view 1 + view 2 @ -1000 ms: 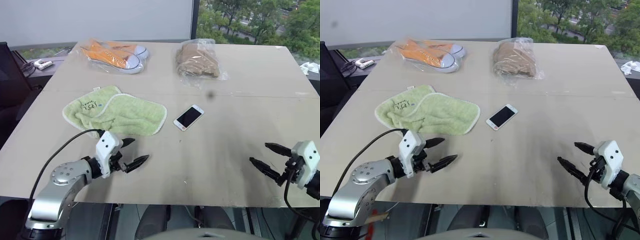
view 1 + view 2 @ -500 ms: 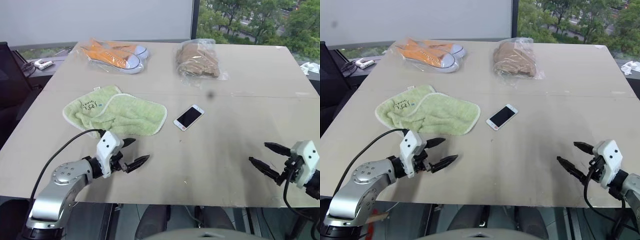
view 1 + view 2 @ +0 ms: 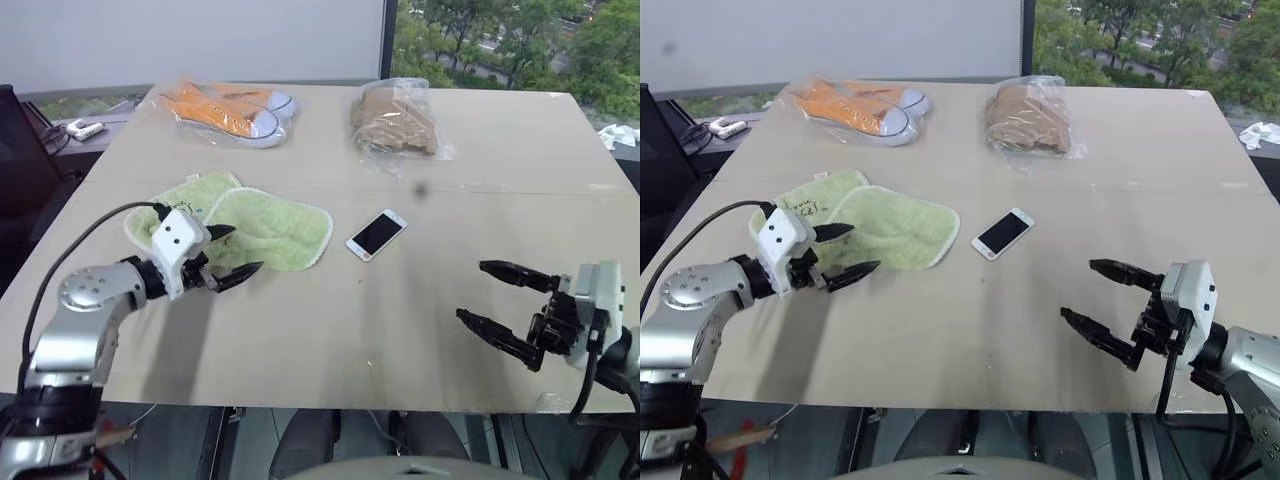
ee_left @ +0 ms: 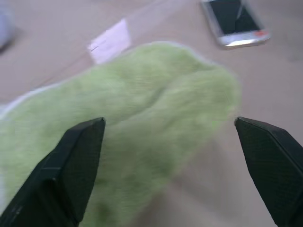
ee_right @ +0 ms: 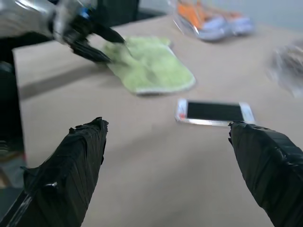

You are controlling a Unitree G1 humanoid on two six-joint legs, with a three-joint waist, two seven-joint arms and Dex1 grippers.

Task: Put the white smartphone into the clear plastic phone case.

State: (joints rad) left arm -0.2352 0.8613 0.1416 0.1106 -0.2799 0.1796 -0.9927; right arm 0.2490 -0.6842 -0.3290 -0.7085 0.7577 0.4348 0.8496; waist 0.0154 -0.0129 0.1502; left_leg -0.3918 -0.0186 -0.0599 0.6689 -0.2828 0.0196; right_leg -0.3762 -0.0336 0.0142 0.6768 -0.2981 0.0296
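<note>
white smartphone: small flat rounded-rectangle phone with black glossy screen and white bezel, lying face up near the middle of the table, just off the towel's right corner, touching nothing else.
clear plastic phone case: cannot tell where it lies.
left gripper: two black fingers spread wide and empty, hovering over the near edge of the towel, pointing toward the phone.
right gripper: two black fingers spread wide, nothing between them, above bare table near the front edge, well apart from the phone and aimed toward it.
green towel: pale green fluffy cloth with a white hem, rumpled, on the left half of the table.
orange sneakers: pair in a clear crinkly bag, at the far left.
tan item: folded, in a clear bag, at the far middle.
table: wide beige board.
</note>
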